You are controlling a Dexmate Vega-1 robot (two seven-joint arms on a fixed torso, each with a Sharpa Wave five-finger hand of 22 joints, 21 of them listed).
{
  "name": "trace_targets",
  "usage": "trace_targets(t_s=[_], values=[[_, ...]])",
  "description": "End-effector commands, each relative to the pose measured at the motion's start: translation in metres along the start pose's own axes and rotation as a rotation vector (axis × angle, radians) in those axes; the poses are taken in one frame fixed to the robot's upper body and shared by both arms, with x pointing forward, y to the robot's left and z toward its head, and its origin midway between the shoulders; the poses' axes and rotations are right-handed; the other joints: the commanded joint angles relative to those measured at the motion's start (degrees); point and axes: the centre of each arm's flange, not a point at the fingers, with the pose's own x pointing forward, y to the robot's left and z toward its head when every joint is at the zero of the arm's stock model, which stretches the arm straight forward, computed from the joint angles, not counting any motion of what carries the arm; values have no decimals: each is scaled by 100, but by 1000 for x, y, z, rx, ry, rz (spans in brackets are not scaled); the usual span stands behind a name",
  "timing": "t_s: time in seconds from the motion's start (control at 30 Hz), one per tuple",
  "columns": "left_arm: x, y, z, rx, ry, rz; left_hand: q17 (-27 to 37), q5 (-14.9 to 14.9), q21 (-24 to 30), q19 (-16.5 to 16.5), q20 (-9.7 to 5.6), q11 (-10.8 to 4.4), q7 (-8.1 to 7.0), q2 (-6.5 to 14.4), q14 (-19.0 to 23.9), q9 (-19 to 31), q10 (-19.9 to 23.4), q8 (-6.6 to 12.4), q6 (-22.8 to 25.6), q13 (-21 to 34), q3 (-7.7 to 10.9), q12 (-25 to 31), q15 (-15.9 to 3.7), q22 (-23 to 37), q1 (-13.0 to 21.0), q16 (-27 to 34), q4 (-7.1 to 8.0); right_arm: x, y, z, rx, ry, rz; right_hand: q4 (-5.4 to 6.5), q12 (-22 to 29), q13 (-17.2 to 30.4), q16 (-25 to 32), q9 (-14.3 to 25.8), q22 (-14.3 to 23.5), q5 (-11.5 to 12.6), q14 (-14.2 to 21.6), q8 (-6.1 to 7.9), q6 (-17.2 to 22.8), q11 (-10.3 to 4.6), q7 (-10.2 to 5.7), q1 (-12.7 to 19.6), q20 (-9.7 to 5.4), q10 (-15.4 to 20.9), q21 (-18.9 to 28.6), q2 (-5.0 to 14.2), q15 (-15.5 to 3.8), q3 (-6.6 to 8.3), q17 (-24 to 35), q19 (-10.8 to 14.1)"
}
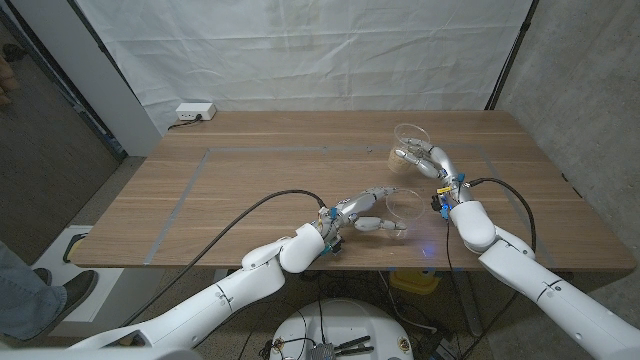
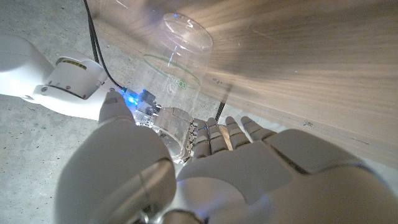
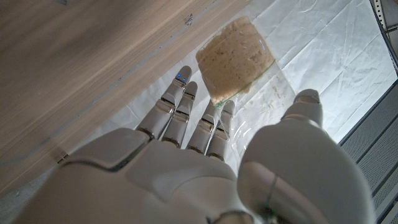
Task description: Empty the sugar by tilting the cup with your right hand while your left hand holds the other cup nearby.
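One cup is held: right hand (image 1: 432,160) grips the sugar cup (image 1: 408,142), barely tilted; left hand (image 1: 362,212) is open around the empty cup (image 1: 401,211); pouring remains

A wooden table (image 1: 250,190) stands before a white backdrop. Grey tape lines (image 1: 190,190) mark a rectangle on its top. A clear cup (image 1: 403,210) sits near the front edge.

Wooden table (image 1: 250,190) before a white sheet backdrop (image 1: 300,50), white power strip (image 1: 194,113) at its far edge
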Motion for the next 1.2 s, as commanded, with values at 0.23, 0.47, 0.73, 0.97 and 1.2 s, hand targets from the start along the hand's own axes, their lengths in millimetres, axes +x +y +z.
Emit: trace_targets(t_s=[0.23,0.47,0.73,0.97,1.2], values=[[22,7,1,-110,-102,-34,15,69,84,203,-331,-35,-60,38,349,33,396,117,349,11,-28,156,-185,9,144,93,-27,-6,-1,2,9,3,-20,9,-37,10,-18,36,12,-14,36,-23,64,-3,-20,3,-32,67,-6,63,-601,-11,16,27],[22,9,4,-140,-112,-28,7,95,276,866,-212,-73,-51,104,717,33,686,180,677,8,-13,197,-243,-4,368,132,-94,-8,0,4,7,-1,-18,11,-41,11,-20,37,13,-21,39,-29,71,-2,-15,5,-31,73,-10,65,-599,-16,15,28],[14,12,4,-154,-88,2,10,77,410,1487,-43,-108,-60,268,1102,38,1049,231,1005,10,85,244,-259,-19,730,163,-192,-8,3,4,9,0,-3,13,-49,11,-22,37,13,-27,38,-38,70,-4,-9,8,-27,71,-13,72,-589,-17,16,31],[3,19,3,-185,-62,40,13,-1,450,1807,11,-187,-73,487,1446,44,1350,295,1338,14,229,272,-311,-18,1076,193,-263,-8,6,5,7,-6,8,17,-53,11,-30,38,13,-34,23,-45,75,-2,-10,10,-24,78,-15,81,-596,-19,16,36],[-14,27,-8,-284,-23,91,17,-75,491,2015,61,-167,-60,581,1643,48,1476,303,1449,17,289,272,-301,-15,1217,212,-280,-6,6,13,-6,-14,11,20,-59,11,-29,39,13,-42,29,-51,88,-2,-13,11,-26,82,-19,88,-588,-23,16,38]])
